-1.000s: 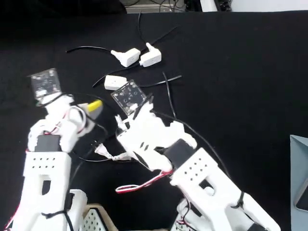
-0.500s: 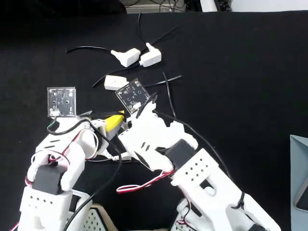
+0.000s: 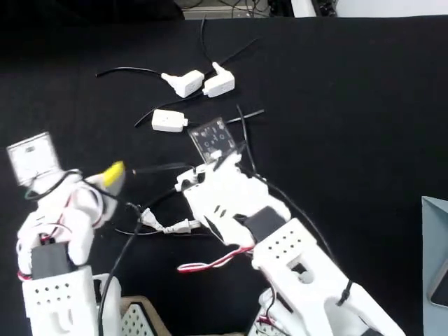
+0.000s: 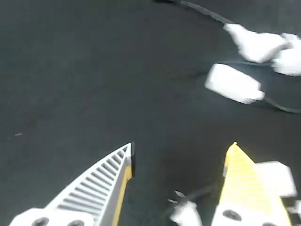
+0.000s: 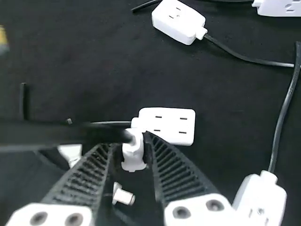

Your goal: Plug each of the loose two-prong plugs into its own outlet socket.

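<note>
- Our right end effector (image 5: 133, 140) is clamped on a white two-prong plug (image 5: 132, 160), which sits just beside the nearest outlet socket (image 5: 168, 124).
- We judge the plug light, rigid and slick, its cord (image 5: 94, 132) tugging sideways; grip the body's flanks, leaving the prongs free.
- Our left end effector (image 4: 182, 148) hangs spread wide above the black worktop (image 4: 70, 70).
- Farther off lies another outlet socket (image 5: 178, 20).

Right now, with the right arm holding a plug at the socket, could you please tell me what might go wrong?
1. The plug in the right tool sits against the side of the socket, with its prongs hidden. A push may simply shove the loose socket along, since the open left tool is not bracing it.
2. The black cord crossing beside the right tool could snag or drag.
</note>
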Robot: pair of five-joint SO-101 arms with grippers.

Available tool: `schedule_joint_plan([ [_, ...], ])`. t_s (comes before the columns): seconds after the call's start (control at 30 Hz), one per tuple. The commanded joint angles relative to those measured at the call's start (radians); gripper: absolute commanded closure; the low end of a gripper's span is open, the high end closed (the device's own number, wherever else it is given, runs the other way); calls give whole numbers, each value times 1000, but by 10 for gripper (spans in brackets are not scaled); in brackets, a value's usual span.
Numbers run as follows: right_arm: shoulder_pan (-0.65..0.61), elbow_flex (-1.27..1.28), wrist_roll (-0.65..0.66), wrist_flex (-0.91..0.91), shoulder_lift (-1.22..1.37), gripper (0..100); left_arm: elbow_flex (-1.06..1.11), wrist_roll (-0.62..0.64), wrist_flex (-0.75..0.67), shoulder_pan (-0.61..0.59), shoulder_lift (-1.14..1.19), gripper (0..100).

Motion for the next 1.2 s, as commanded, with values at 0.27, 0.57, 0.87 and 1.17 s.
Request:
schedule_joint_plan([
  [0.27, 133, 119, -11, -292, 2, 987, 222, -75, -184, -124, -9, 690],
  [0.57, 138, 10, -11, -407, 338, 988, 246, -77, -187, -124, -9, 690],
  [0.87, 176, -4, -9, -427, 363, 988, 246, -115, -183, -124, -9, 690],
  [1.17, 187, 18, -11, -448, 364, 988, 246, -115, -183, -124, -9, 690],
])
